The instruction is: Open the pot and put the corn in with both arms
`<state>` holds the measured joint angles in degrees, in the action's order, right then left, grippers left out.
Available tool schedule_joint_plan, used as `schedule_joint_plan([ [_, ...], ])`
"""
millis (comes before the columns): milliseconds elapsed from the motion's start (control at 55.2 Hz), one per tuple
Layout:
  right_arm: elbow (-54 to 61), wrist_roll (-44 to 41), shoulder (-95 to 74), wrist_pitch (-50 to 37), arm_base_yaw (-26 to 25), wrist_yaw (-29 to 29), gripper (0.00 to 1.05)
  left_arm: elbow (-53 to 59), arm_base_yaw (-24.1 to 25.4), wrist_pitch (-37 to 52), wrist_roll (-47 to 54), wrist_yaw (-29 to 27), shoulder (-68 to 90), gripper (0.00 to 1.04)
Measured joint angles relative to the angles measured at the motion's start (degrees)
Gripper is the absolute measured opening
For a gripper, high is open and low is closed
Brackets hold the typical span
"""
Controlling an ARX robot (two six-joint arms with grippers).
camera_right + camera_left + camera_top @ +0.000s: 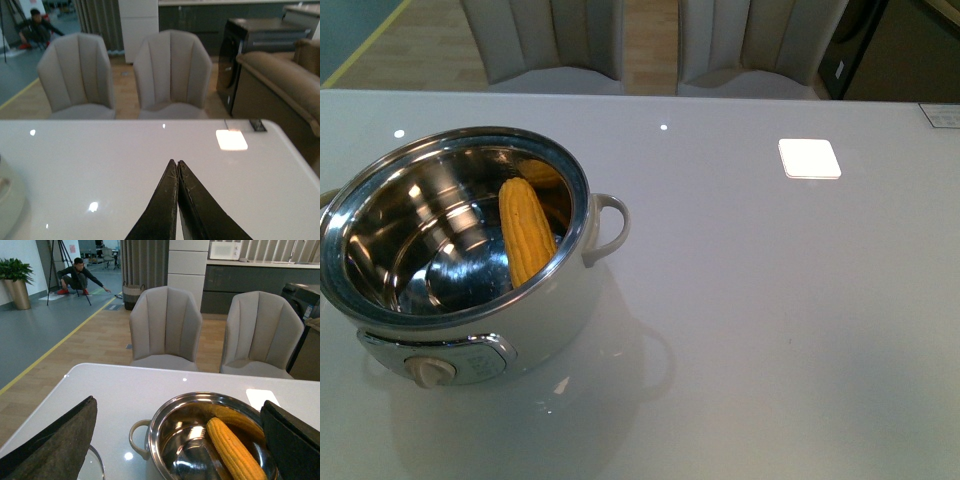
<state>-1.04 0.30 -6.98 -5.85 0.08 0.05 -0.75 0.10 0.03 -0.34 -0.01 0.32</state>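
- Pot [460, 250] sits lidless at the left of the front view on the white bench [770, 300]; neither arm appears there.
- Left wrist view alone shows the left gripper [177, 440], its 2 fingers spread wide above the pot.
- Right wrist view shows the right gripper [177, 167] pressed together, holding nothing.
- Corn [526, 230], yellow and tapered, leans inside against the pot's right wall, long axis steep, its top by the far rim.

1. The round cream-white electric pot [470, 300] with shiny steel interior stands uncovered on the table's left.
2. The husked yellow corn cob [526, 230] leans tilted inside against its right wall.
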Motion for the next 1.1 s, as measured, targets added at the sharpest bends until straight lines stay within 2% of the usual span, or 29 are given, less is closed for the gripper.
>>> schedule_joint_plan([
  [54, 0.0, 0.0, 5.6, 5.27, 0.0, 0.0, 0.02, 0.0, 0.0, 0.0, 0.0, -0.02, 0.0, 0.98],
  [380, 0.0, -0.04, 6.6, 5.75, 0.0, 0.0, 0.03, 0.0, 0.0, 0.0, 0.02, -0.02, 0.0, 0.98],
  [633, 0.0, -0.09, 6.62, 5.75, 0.0, 0.0, 0.49, 0.0, 0.02, 0.0, 0.0, 0.0, 0.0, 0.98],
  [652, 0.0, -0.09, 6.62, 5.75, 0.0, 0.0, 0.5, 0.0, 0.0, 0.0, 0.0, 0.0, 0.0, 0.98],
  [778, 0.0, -0.09, 6.62, 5.75, 0.02, 0.0, 0.81, 0.0, 0.0, 0.0, 0.02, 0.0, 0.0, 0.98],
  [869, 0.0, -0.07, 6.62, 5.75, 0.0, 0.0, 0.96, 0.0, 0.02, 0.0, 0.02, 0.0, 0.0, 0.98],
  [1104, 0.0, -0.09, 6.62, 5.75, 0.0, 0.0, 0.96, 0.0, 0.0, 0.0, 0.0, -0.02, 0.0, 0.98],
])
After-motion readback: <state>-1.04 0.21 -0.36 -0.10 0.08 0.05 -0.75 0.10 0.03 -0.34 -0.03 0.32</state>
